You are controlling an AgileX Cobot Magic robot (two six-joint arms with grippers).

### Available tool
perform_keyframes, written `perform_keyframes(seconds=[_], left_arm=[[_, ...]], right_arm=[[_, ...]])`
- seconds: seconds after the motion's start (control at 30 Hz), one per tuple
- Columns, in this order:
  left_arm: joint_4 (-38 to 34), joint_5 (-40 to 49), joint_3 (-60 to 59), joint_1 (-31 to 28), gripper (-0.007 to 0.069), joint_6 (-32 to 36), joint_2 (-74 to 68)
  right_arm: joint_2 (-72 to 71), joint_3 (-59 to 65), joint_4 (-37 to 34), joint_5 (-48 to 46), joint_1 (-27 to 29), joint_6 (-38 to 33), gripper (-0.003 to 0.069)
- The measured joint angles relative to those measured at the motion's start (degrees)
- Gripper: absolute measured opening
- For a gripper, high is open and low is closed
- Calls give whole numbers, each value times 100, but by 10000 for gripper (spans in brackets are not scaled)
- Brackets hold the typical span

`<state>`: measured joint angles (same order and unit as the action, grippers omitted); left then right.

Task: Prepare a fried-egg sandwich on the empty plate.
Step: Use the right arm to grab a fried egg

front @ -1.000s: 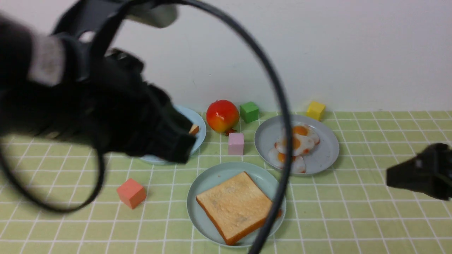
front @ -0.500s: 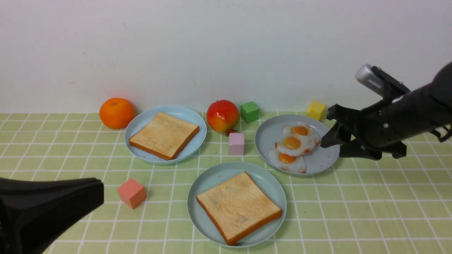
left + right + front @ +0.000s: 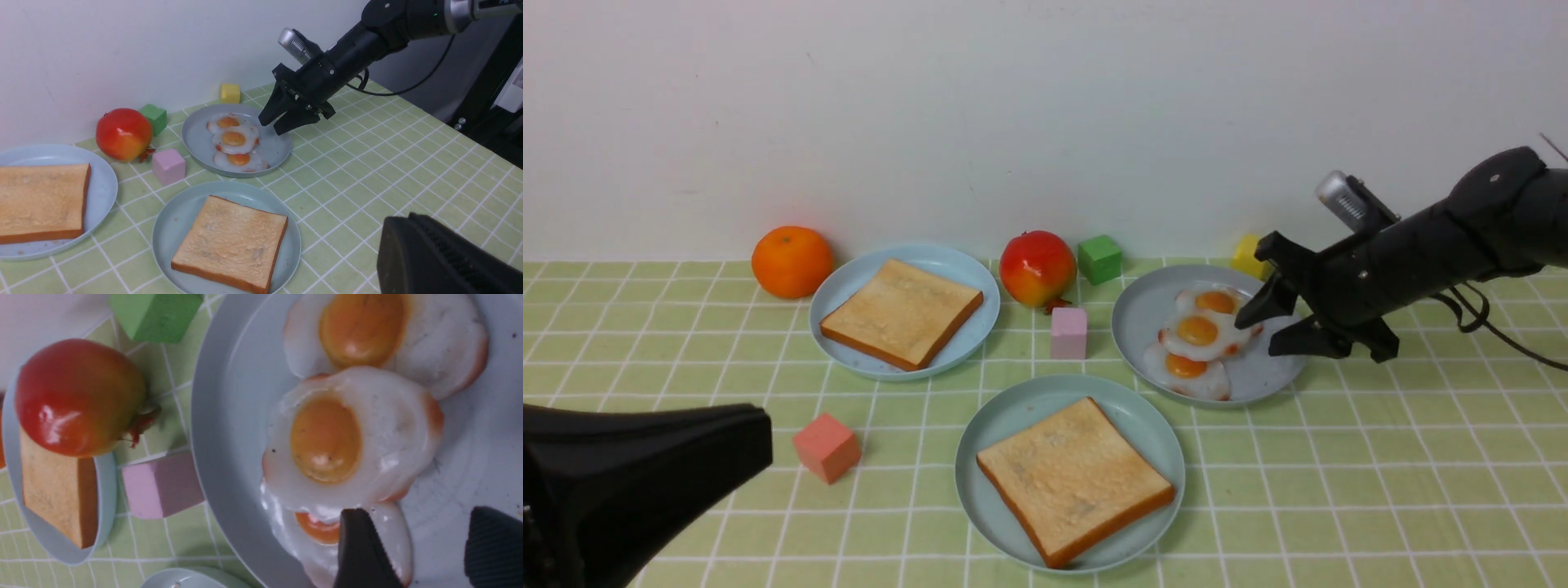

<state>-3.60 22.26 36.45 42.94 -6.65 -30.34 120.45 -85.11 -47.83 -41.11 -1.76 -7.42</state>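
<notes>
In the front view, the teal plate (image 3: pixel 988 425) is seen nearest on the bench (image 3: pixel 1380 490), and one toast slice (image 3: pixel 1074 478) is lying on it. Behind it to the left, a second toast slice (image 3: pixel 903 313) is placed on the sky-blue plate (image 3: pixel 849 286). Behind it to the right, three fried eggs (image 3: pixel 1201 331) are overlapped on the grey plate (image 3: pixel 1135 314). A pink cube (image 3: pixel 1068 332) is set between the three plates. A red fruit (image 3: pixel 1037 268), a green cube (image 3: pixel 1100 258) and an orange (image 3: pixel 792 261) are lined along the wall, and a salmon cube (image 3: pixel 827 447) lies apart at the left. A yellow cube (image 3: pixel 1245 255) is partly hidden by the right arm (image 3: pixel 1421 245). The right jaws are open and empty over the grey plate's right edge, just beside the eggs. Of the left jaws only a black shape is shown at the lower left, but they are shut. In the left wrist view, the same parted right jaws are seen above the grey plate's rim. In the right wrist view, the middle egg (image 3: pixel 347 441) is laid over the two others, and one jaw tip is seen in front of the lowest egg; whether it touches cannot be told.
</notes>
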Motion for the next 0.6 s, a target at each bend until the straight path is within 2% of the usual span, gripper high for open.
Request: perform_keyframes(seconds=[0.37, 0.6], left_arm=[[0, -13, 0, 0, -13, 0, 0], [-7, -17, 0, 0, -13, 0, 0]], right_arm=[[376, -105, -830, 300, 0, -480, 368], [601, -288, -992, 344, 0, -590, 368]])
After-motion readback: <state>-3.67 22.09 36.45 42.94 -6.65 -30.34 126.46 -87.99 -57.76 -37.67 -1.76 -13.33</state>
